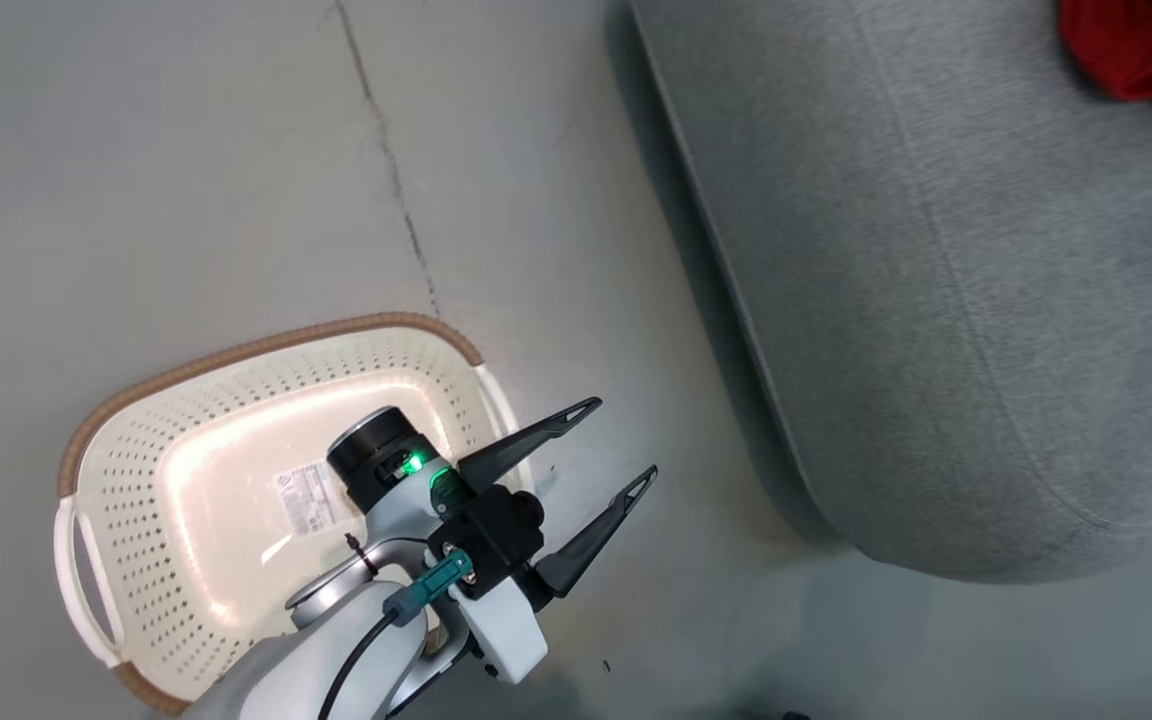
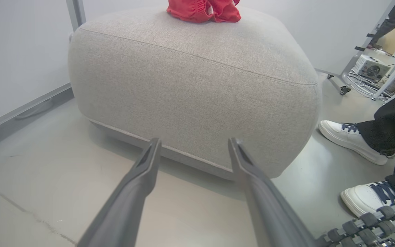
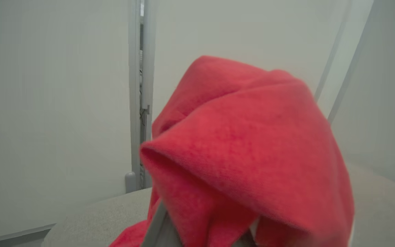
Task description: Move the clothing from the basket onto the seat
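The cream basket [image 1: 136,470] with its brown rim stands on the floor at the lower left, with just a sticker [image 1: 308,497] on its bottom. My left gripper [image 1: 621,437] hangs open and empty between the basket and the grey seat [image 1: 936,300]; its wrist view has the open fingers [image 2: 195,140] aimed at the seat's side [image 2: 197,103]. Red clothing [image 1: 1136,45] lies bunched on the seat's far part [image 2: 204,10]. In the right wrist view more red clothing [image 3: 245,154] drapes over my right gripper's finger [image 3: 159,233], held just above the seat top [image 3: 91,219].
A person's two white shoes [image 2: 348,140] and dark trouser legs stand on the floor right of the seat. A wheeled metal frame [image 2: 355,61] and a small box with cables sit behind them. A crack [image 1: 391,170] runs across the grey floor.
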